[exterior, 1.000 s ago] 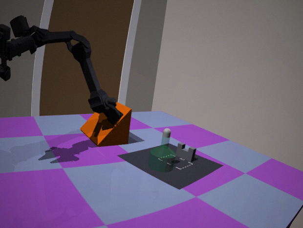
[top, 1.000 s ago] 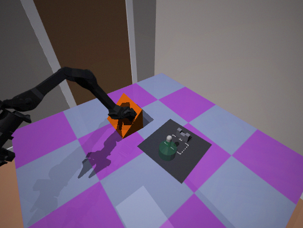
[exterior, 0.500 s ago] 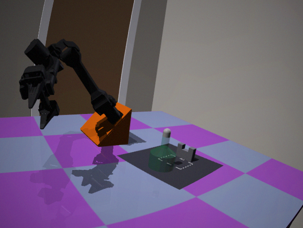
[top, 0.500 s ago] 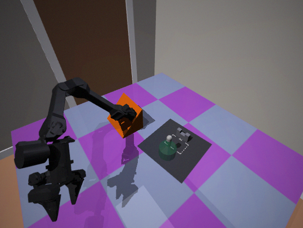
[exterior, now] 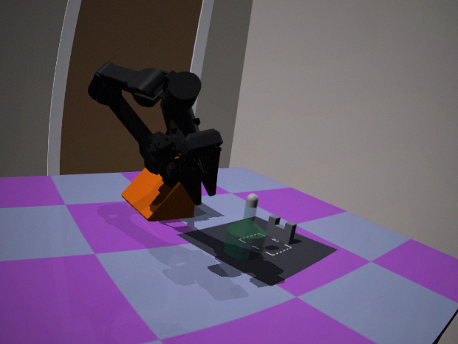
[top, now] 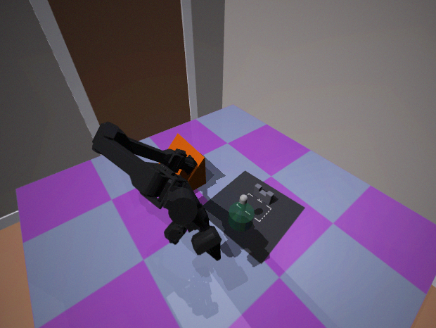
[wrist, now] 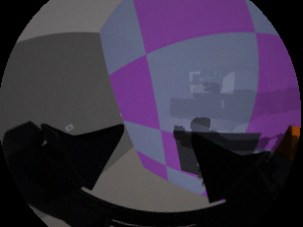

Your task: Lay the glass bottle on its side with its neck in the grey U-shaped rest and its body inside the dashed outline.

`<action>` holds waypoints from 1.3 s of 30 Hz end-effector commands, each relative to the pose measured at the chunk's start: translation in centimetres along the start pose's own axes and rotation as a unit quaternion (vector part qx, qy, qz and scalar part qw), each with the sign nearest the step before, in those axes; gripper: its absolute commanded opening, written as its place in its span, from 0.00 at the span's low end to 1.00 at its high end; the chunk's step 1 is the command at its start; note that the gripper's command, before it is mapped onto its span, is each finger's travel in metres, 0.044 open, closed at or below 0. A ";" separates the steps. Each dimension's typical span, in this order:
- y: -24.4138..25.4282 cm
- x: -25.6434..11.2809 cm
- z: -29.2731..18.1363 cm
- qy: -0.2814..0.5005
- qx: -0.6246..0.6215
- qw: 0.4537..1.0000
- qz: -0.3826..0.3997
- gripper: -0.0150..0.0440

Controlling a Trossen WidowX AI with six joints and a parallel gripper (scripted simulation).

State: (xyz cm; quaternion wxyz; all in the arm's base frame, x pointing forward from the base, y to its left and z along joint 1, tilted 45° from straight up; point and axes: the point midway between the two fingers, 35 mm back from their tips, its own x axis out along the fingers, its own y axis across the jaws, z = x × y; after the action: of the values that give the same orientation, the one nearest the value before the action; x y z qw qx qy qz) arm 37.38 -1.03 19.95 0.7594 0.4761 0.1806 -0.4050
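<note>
The claw [top: 208, 248] [exterior: 206, 198] [wrist: 158, 133] is spread wide with nothing between its fingers, held above the desk [top: 102, 292] [exterior: 129, 314] [wrist: 202, 53]. Apart from it, the green glass bottle [top: 241, 215] [exterior: 245, 238] is stood upright on the dark mat [top: 287, 210] [exterior: 315, 249], beside the grey U-shaped rest [top: 263, 194] [exterior: 281, 231] and the dashed outline [top: 264, 216] [exterior: 281, 251]. Stiff, slick and brittle handling is to be expected; weight cannot be judged. The slim neck is probably best gripped, gently, so that the broad body can be tipped and lowered under control.
</note>
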 end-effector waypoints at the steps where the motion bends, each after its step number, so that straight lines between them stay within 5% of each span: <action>1: -3.1 0.0 -4.9 0.005 -0.051 0.998 -0.038 1.00; 10: -12.4 -2.2 -13.8 -0.030 -0.207 0.975 -0.079 1.00; 23: -13.4 1.5 -13.5 -0.075 -0.197 0.936 -0.282 1.00; 39: -14.0 1.6 -14.9 -0.075 -0.197 0.935 -0.286 1.00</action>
State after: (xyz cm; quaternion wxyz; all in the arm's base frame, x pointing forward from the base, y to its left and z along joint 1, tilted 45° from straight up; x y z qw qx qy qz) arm 29.16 7.76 4.00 0.7030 0.2117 0.3261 -0.5956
